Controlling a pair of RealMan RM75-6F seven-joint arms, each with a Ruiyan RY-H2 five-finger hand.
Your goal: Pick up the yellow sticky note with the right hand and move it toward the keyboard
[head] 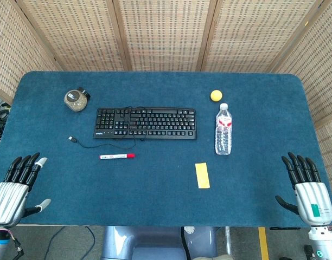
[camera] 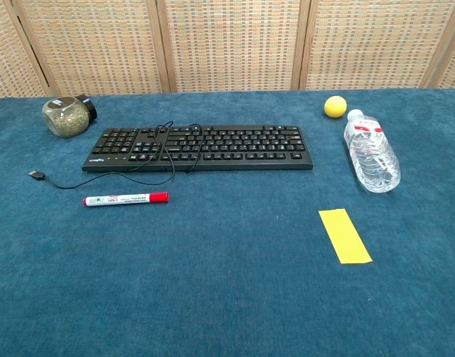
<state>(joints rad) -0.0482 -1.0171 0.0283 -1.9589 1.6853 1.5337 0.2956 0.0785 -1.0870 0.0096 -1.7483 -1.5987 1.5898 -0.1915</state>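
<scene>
A narrow yellow sticky note (head: 202,175) (camera: 345,235) lies flat on the blue table, in front of the keyboard's right end. The black keyboard (head: 146,123) (camera: 200,146) sits mid-table with its cable looped over it. My right hand (head: 306,189) rests at the table's front right corner, fingers spread, holding nothing, well right of the note. At the front left corner my left hand (head: 17,187) is likewise spread and holds nothing. Neither hand shows in the chest view.
A clear water bottle (head: 223,130) (camera: 371,156) lies right of the keyboard, a yellow ball (head: 216,95) (camera: 334,106) behind it. A red-capped marker (head: 116,156) (camera: 126,198) lies in front of the keyboard; a glass jar (head: 76,99) (camera: 67,117) sits at back left.
</scene>
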